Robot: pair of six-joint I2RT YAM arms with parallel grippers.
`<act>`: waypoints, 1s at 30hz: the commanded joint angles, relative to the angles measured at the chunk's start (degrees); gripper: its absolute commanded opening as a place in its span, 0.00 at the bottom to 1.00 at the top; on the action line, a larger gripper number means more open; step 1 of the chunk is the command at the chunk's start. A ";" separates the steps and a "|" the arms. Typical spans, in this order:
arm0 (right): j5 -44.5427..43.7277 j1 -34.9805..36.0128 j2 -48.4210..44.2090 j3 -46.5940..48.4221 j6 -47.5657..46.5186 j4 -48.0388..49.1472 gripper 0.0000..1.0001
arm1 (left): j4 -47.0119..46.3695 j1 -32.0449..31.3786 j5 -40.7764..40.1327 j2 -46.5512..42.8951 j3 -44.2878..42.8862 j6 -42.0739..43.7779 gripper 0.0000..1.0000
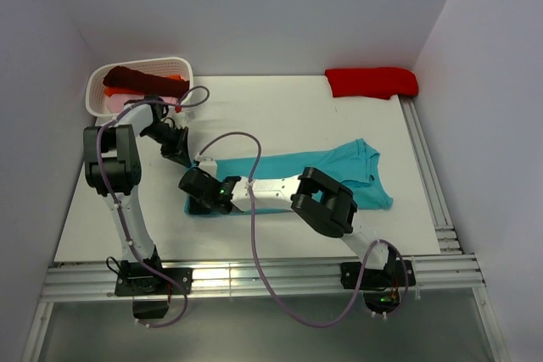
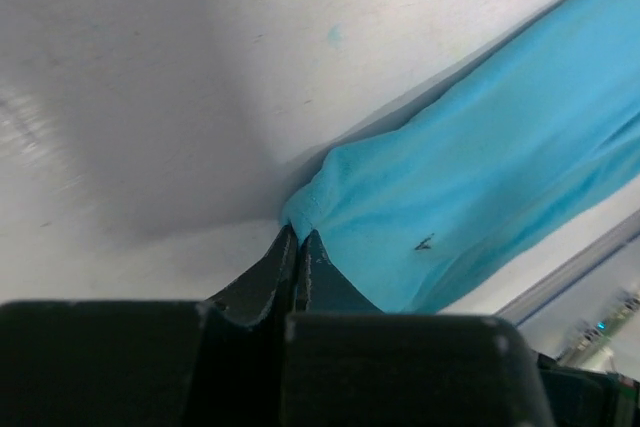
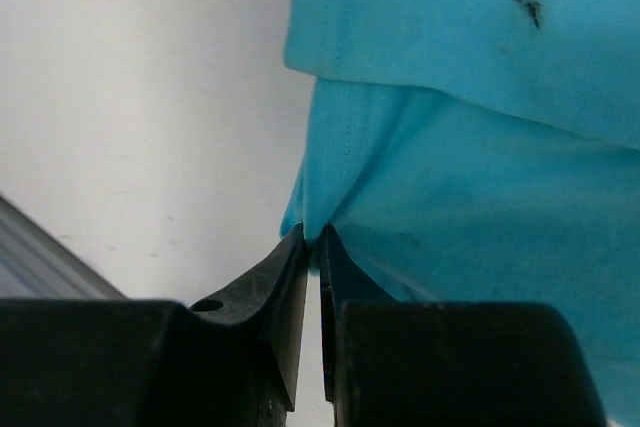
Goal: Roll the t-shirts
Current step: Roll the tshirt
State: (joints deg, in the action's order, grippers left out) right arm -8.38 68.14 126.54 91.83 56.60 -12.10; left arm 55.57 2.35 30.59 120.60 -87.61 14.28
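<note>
A teal t-shirt [image 1: 356, 171] lies folded into a long strip across the middle of the white table, collar end to the right. My left gripper [image 1: 188, 161] is at the strip's far left corner. In the left wrist view it [image 2: 298, 234] is shut on a pinch of the teal cloth [image 2: 500, 147]. My right gripper [image 1: 197, 201] is at the near left corner. The right wrist view shows it [image 3: 313, 237] shut on the teal hem [image 3: 480, 147], with a slit between the fingers lower down.
A bright red t-shirt [image 1: 372, 82] lies bunched at the back right corner. A white basket [image 1: 182, 64] at the back left holds a maroon shirt [image 1: 127, 78], orange cloth and pink cloth [image 1: 114, 103]. Metal rails run along the near edge [image 1: 254, 277] and right edge [image 1: 428, 175].
</note>
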 commanded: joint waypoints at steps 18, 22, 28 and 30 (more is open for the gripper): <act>1.27 -2.66 -11.92 -14.82 8.00 21.49 0.13 | 1.56 -11.31 -20.30 -5.46 -7.83 -5.93 0.08; 0.12 -2.75 -13.51 -18.00 9.05 22.29 0.12 | 1.65 -13.86 -21.88 -4.67 -8.62 -7.86 0.09; -1.90 -2.84 -15.71 -22.83 10.72 23.26 0.11 | 1.82 -17.29 -22.94 -3.62 -9.86 -9.53 0.12; -2.25 -2.84 -16.06 -24.24 11.43 23.70 0.11 | 1.73 -18.34 -23.21 -3.26 -10.21 -9.80 0.15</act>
State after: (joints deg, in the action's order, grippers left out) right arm -8.08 65.67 113.78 69.32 66.35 8.82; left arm 57.12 -14.76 8.88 116.77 -95.22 6.31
